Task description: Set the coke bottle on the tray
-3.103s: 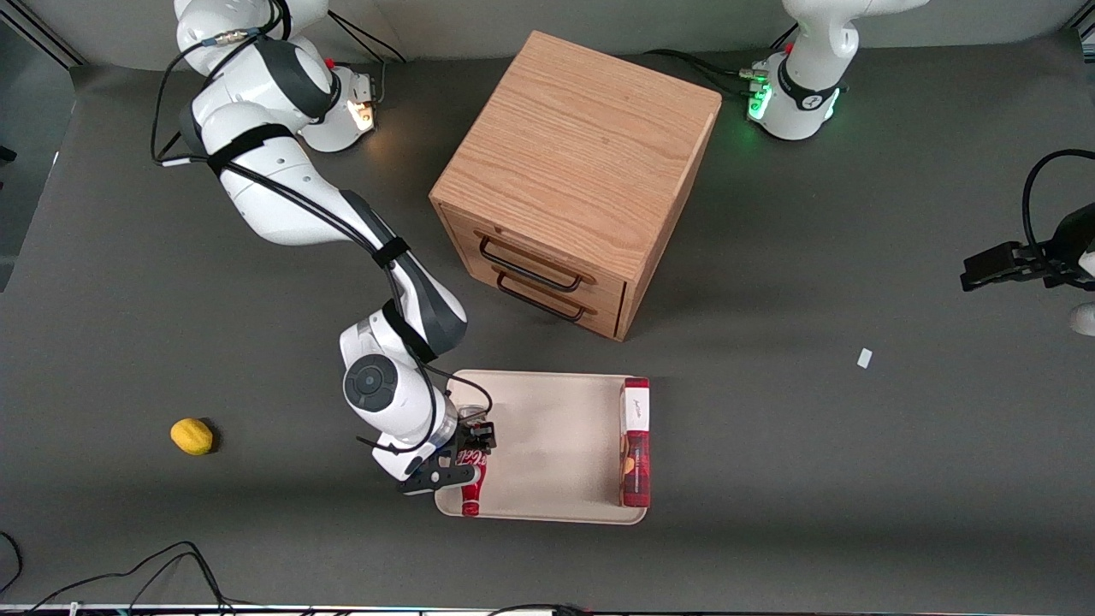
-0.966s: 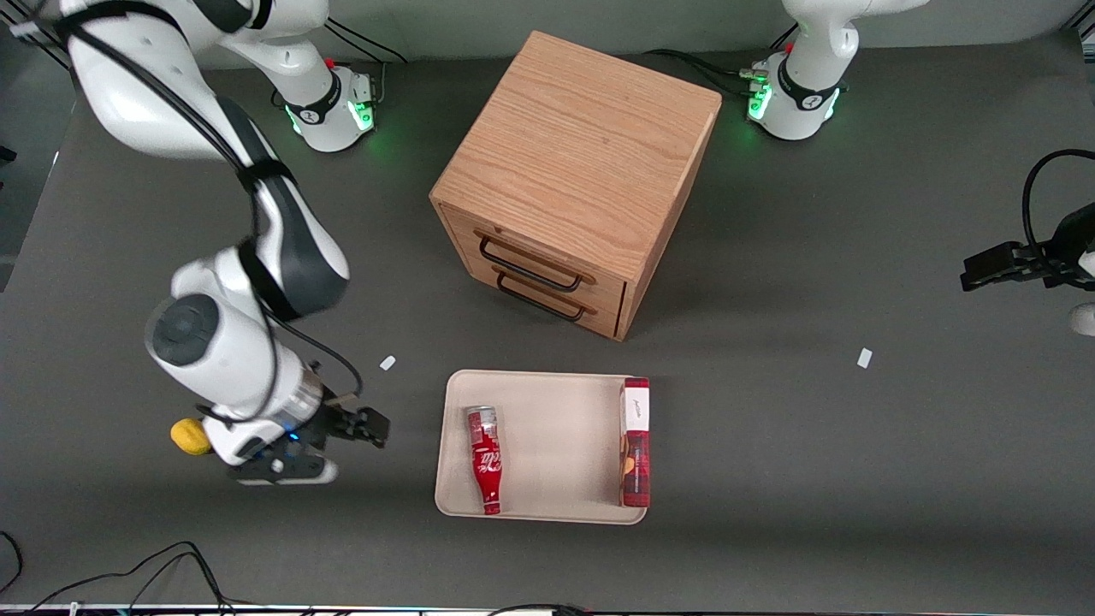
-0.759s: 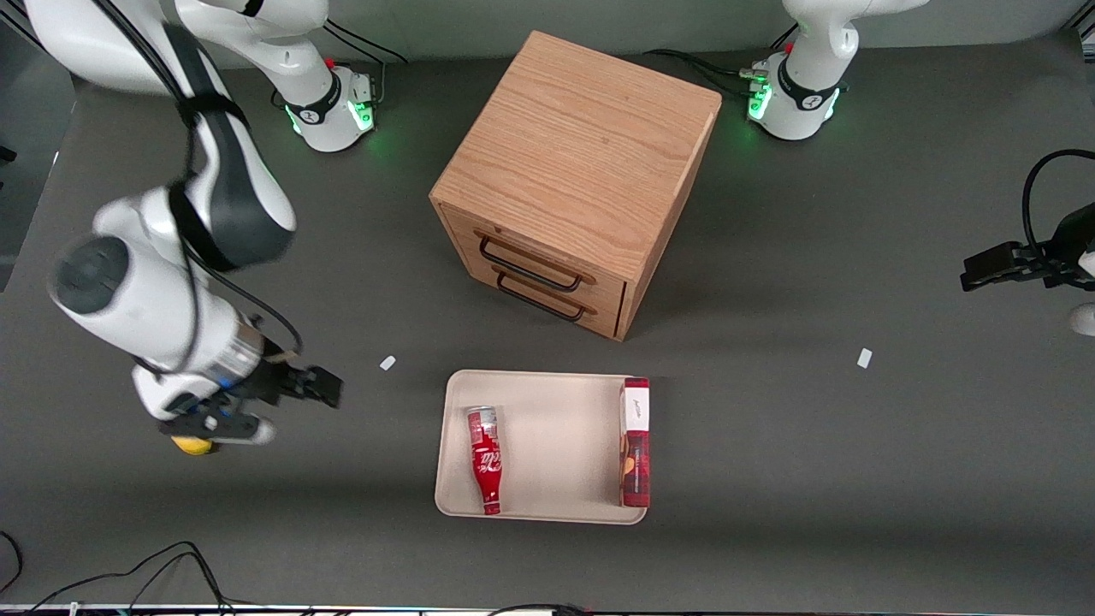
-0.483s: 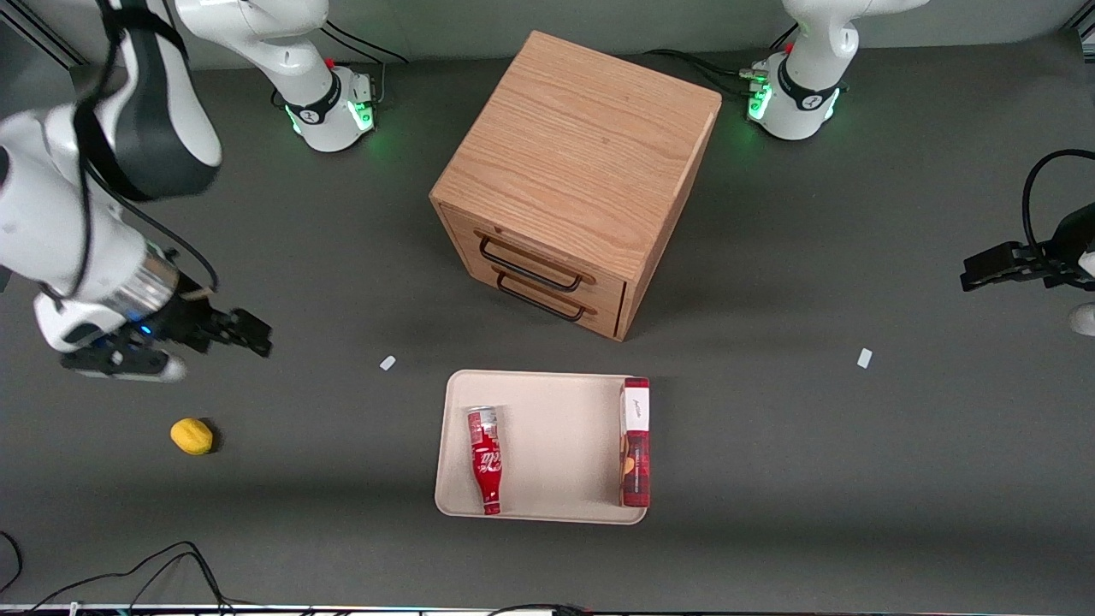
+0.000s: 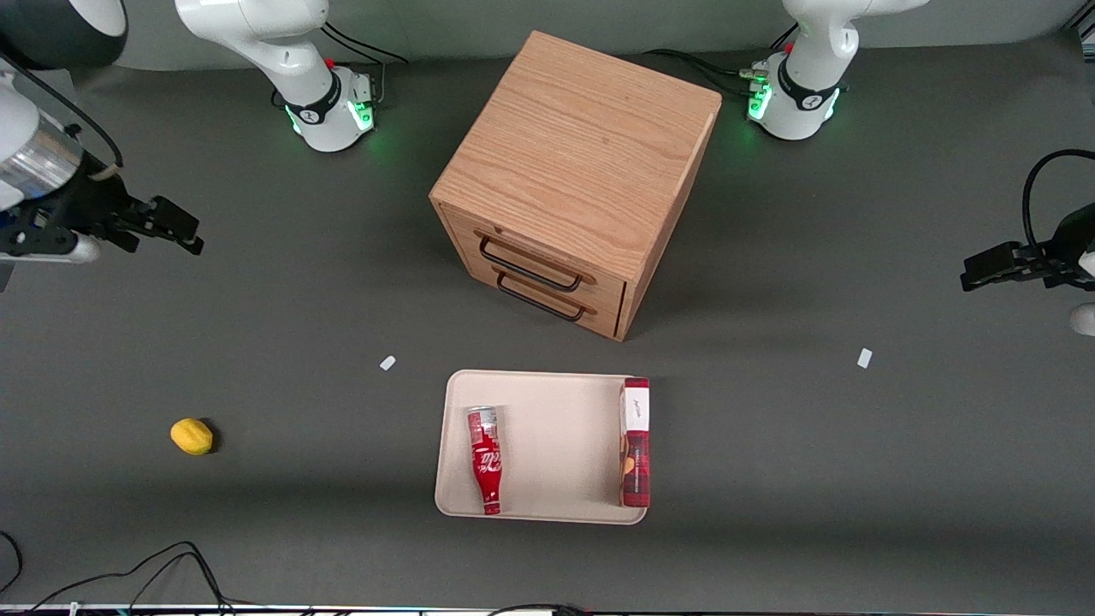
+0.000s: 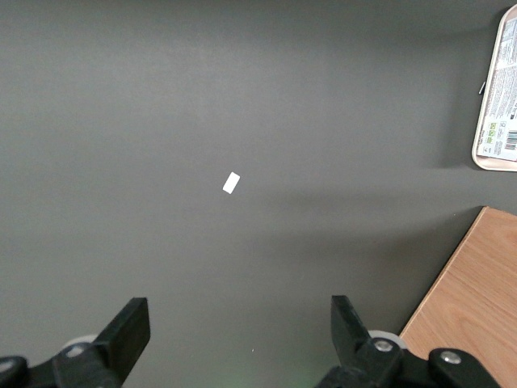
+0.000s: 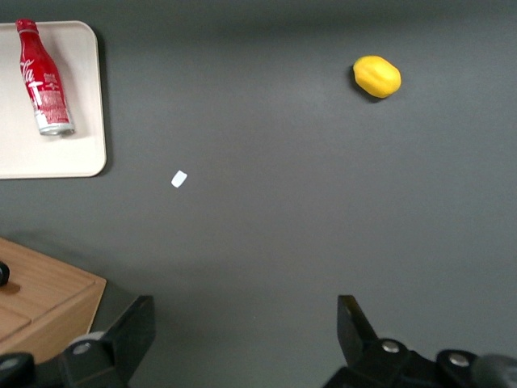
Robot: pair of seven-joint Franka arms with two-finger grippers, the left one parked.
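Observation:
The coke bottle [image 5: 485, 460] [image 7: 43, 78] lies on its side on the cream tray [image 5: 554, 445] [image 7: 77, 149], near the tray edge that faces the working arm's end, its red cap pointing toward the front camera. My gripper [image 5: 171, 224] [image 7: 244, 323] hangs high over the bare table at the working arm's end, well away from the tray and farther from the front camera than it. Its fingers [image 7: 354, 323] stand wide apart with nothing between them.
A red rectangular box [image 5: 635, 441] with a white label lies on the tray along the edge toward the parked arm. The wooden two-drawer cabinet [image 5: 575, 175] stands farther from the camera than the tray. A yellow lemon [image 5: 192, 435] [image 7: 377, 76] and two small white scraps [image 5: 387, 363] [image 5: 865, 358] lie on the table.
The gripper let go of the coke bottle, which now rests on the tray. The arm has risen and swung away toward its own end of the table, past the lemon.

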